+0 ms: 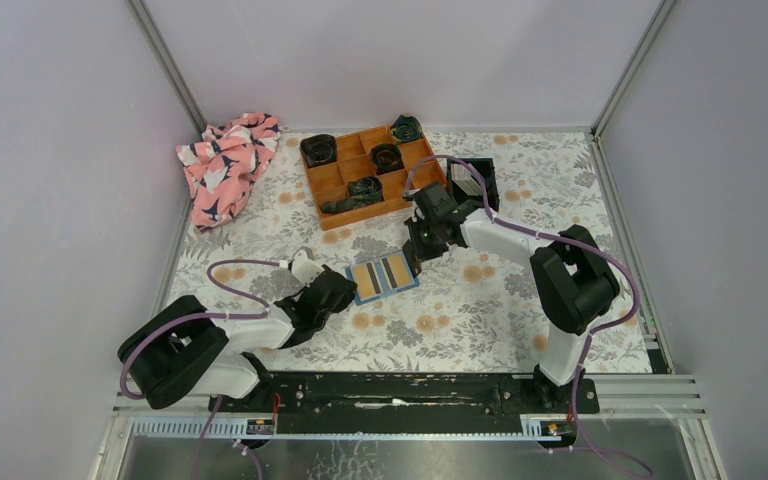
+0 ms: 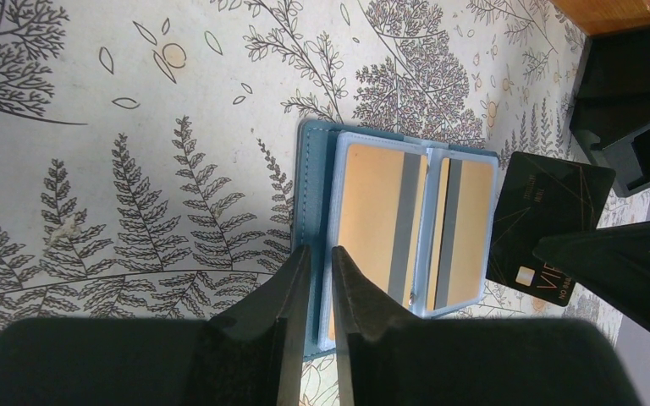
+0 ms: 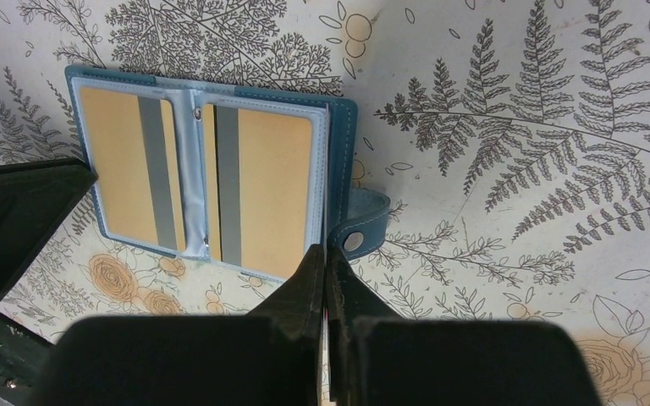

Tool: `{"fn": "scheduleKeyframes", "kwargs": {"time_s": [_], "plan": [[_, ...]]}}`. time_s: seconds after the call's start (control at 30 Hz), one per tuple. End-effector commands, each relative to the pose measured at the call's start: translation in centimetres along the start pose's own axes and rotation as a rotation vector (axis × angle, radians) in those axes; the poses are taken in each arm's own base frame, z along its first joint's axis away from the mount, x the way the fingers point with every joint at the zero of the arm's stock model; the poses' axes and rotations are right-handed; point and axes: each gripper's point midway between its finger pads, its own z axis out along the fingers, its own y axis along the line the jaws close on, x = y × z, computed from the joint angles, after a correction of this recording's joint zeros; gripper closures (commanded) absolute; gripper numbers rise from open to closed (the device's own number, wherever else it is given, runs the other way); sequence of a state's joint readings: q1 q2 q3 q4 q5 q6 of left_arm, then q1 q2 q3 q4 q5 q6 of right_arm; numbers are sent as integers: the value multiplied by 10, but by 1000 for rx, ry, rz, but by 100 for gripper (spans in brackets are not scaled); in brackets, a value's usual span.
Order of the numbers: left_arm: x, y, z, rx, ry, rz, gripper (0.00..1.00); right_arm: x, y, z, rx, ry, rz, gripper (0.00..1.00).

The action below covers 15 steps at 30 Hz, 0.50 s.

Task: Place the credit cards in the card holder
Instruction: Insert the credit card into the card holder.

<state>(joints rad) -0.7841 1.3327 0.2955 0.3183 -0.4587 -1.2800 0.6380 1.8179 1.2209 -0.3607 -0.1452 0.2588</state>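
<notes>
Between the fingers of the right tool (image 3: pixel 326 254), which are pressed together, one dark credit card (image 2: pixel 550 222) is clamped by an edge and held clear of the worktop (image 3: pixel 516 127). Directly ahead of those fingertips lies the card holder (image 3: pixel 203 182), opened flat, with its snap tab (image 3: pixel 360 228) just beside the tool tip. Both clear sleeves (image 3: pixel 258 186) facing the tool show a tan panel with a grey stripe. Whether these are cards or inserts cannot be told, and no sleeve mouth is discernible.

Across the holder from the right tool, the left tool (image 2: pixel 320 254) has its fingers nearly together astride the teal cover edge. It appears to pinch that edge and anchor the holder.

Step in hand, as judged: inserting the held card.

1. Locate the sleeve mouth before advancing the card.
2. Set the card's leading edge parallel to that mouth.
3. Bring the card in at a shallow angle, one corner first, so that the film lifts and does not buckle.
4. Push along the sleeve, toward the left tool's hold, so that the holder cannot slide.
5. Release only once most of the card is seated.

Hazard: a thin card may pivot in the clamp if the push is off-axis.
</notes>
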Motion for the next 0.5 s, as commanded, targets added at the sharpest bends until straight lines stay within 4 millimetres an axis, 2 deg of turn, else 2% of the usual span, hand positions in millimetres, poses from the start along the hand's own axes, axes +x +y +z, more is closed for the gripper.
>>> {"fn": "scheduleKeyframes", "kwargs": {"time_s": [0.0,0.47], "plan": [[-4,-8,2,22,-10,-9,78,-11,8,-15,-42,-48,9,100],[-3,-6,1,21,-8,-13,79,-18,8,-25,-30,-68,6,100]]}}
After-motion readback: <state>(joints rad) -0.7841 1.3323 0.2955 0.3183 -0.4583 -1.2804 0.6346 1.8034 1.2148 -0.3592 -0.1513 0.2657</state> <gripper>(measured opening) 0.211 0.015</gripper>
